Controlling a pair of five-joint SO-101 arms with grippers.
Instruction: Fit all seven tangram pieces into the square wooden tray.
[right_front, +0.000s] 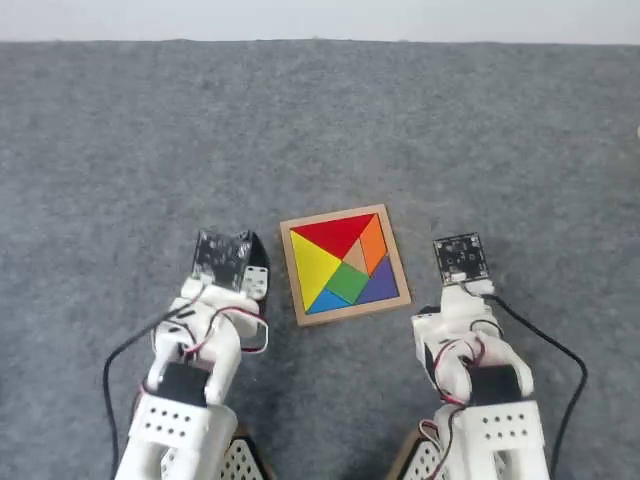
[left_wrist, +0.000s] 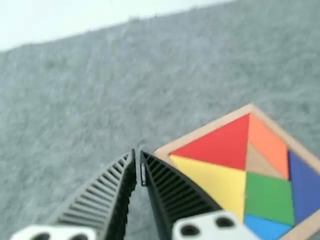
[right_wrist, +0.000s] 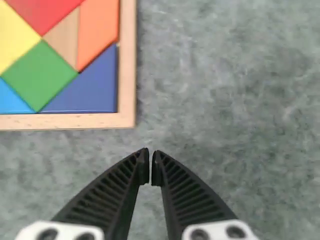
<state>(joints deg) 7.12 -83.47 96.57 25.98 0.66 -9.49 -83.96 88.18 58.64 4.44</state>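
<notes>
Wooden tray (right_front: 355, 311) sits on the grey mat (right_front: 120, 150) between my arms, all seven tangram pieces (right_front: 312, 265) look seated flush. Left gripper (left_wrist: 138, 152) and right gripper (right_wrist: 150, 151) both closed, holding nothing. Task reads done; next: back off, no contact

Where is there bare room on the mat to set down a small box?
The grey mat is bare between the wooden tray and its far edge, and on the outer side of the left gripper and of the right gripper. It is crowded in the narrow strips between each gripper and the tray.
</notes>
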